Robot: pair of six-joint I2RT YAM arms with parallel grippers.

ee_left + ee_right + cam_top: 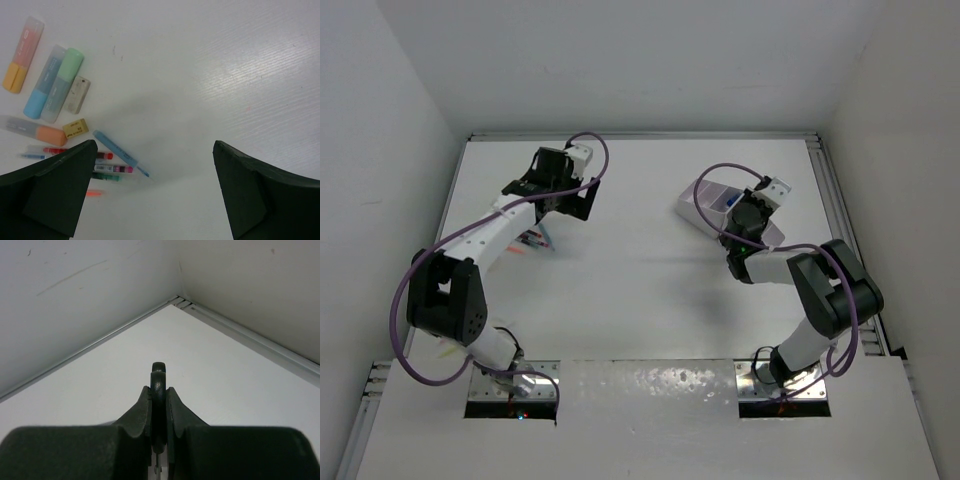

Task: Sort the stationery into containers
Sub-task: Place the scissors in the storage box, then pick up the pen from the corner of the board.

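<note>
Top external view, left side first: my left gripper (563, 188) hangs above the table (640, 300), its jaws wide apart and holding nothing. Beneath it, in the left wrist view, most of the stationery lies unsorted: a yellow highlighter (22, 55), a blue highlighter (44, 84), a green highlighter (63, 82), a grey eraser (78, 94), an orange highlighter (35, 131), a blue pen (120, 154) and some thin pens. Printing runs along the markers and on the yellow eraser (75, 127), but it is too small to read. To the right, my right gripper (750, 212) is over the organiser (700, 205), where something blue already sits. Its fingers are clamped on a thin black loop (158, 371), which I take for a scissors handle, not yet dropped. By my reckoning the job is barely begun.
</note>
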